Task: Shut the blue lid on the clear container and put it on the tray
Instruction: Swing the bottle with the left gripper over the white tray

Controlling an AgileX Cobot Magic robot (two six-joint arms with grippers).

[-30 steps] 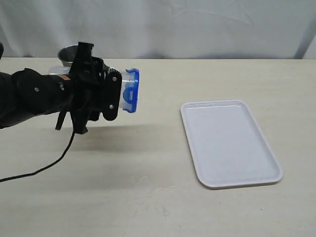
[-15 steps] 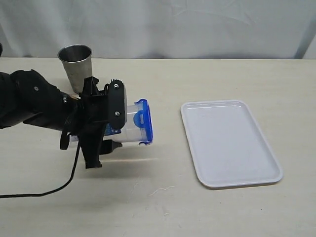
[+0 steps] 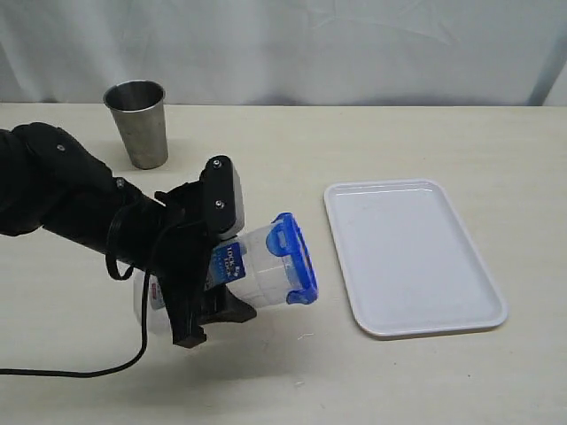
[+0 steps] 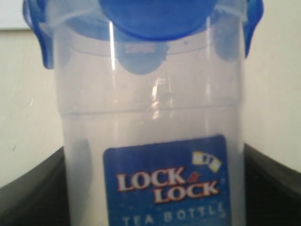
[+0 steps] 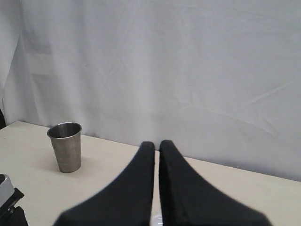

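Observation:
The clear container [image 3: 257, 270] hangs above the table, lying almost on its side, with my left gripper [image 3: 226, 258] shut on its body. The blue lid [image 3: 297, 257] sits on its mouth and faces the tray [image 3: 412, 257], which lies flat a short way to the right. The left wrist view is filled by the container [image 4: 150, 99], showing its blue label, the lid [image 4: 155, 19] beyond it and a dark finger on each side. In its own view my right gripper [image 5: 157, 146] is shut with nothing between its fingers; the exterior view does not show it.
A grey metal cup [image 3: 137, 122] stands upright at the back left, also seen as the cup [image 5: 66, 147] in the right wrist view. A black cable [image 3: 71, 372] trails from the left arm over the front left of the table. A white cloth backs the table.
The left arm has carried the lidded container forward and to the right, closer to the tray. The lid end now tips slightly upward. The metal cup behind is uncovered.

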